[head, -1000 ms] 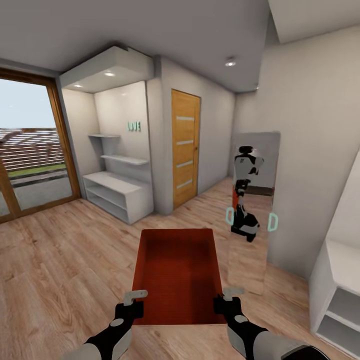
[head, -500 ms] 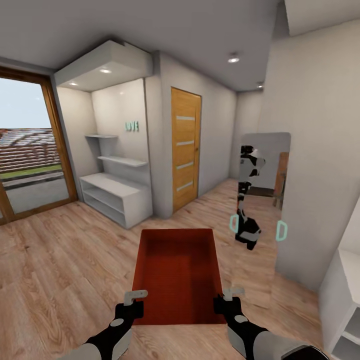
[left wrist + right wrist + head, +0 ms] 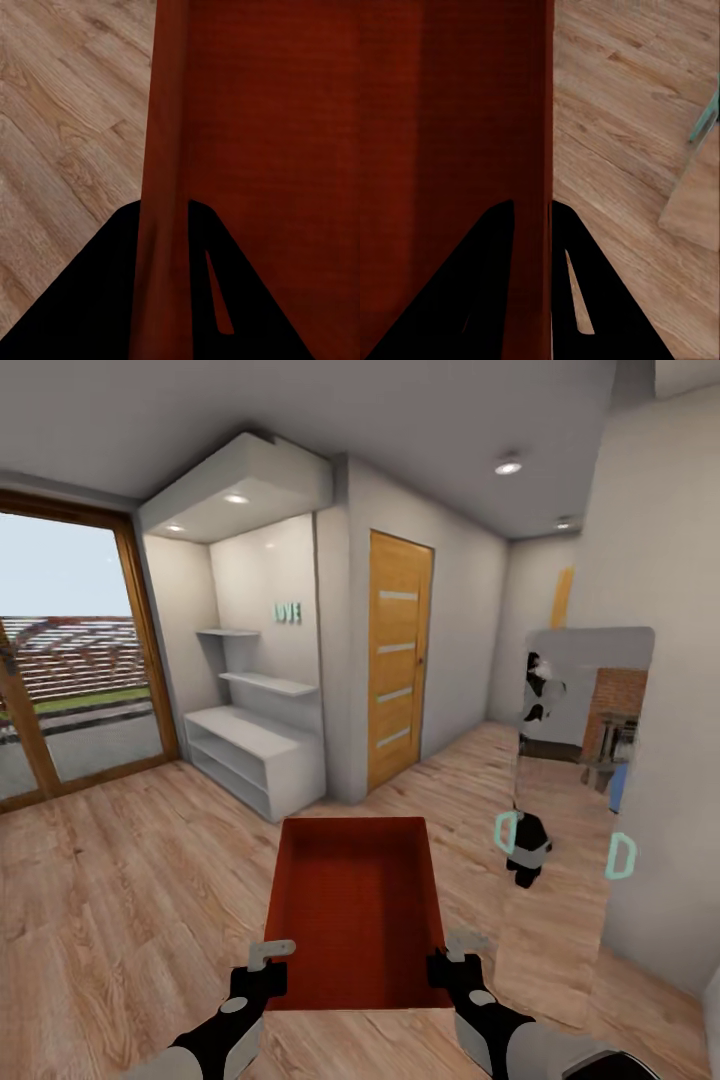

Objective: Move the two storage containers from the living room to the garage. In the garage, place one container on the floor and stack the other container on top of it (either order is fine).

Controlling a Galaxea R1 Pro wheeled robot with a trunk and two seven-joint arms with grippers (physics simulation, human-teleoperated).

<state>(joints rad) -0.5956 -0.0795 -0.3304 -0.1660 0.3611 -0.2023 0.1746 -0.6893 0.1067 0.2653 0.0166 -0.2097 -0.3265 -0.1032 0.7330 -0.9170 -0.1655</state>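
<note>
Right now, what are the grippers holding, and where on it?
One storage container: left gripper pinches its left side wall, right gripper its right side wall, both near the robot's end.

Orange-red storage container (image 3: pixel 355 905), light wood-plank floor (image 3: pixel 120 890), orange wooden door (image 3: pixel 398 670), pale grey walls (image 3: pixel 470 640)

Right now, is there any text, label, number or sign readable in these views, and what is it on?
"LOVE": teal raised letters on the white alcove wall above the shelves; blurred, so the middle letters are a likely reading only.
No label or marking is visible on the storage container, in the head view or in either wrist view.
Nothing readable on the wooden door or on the mirror.
</note>
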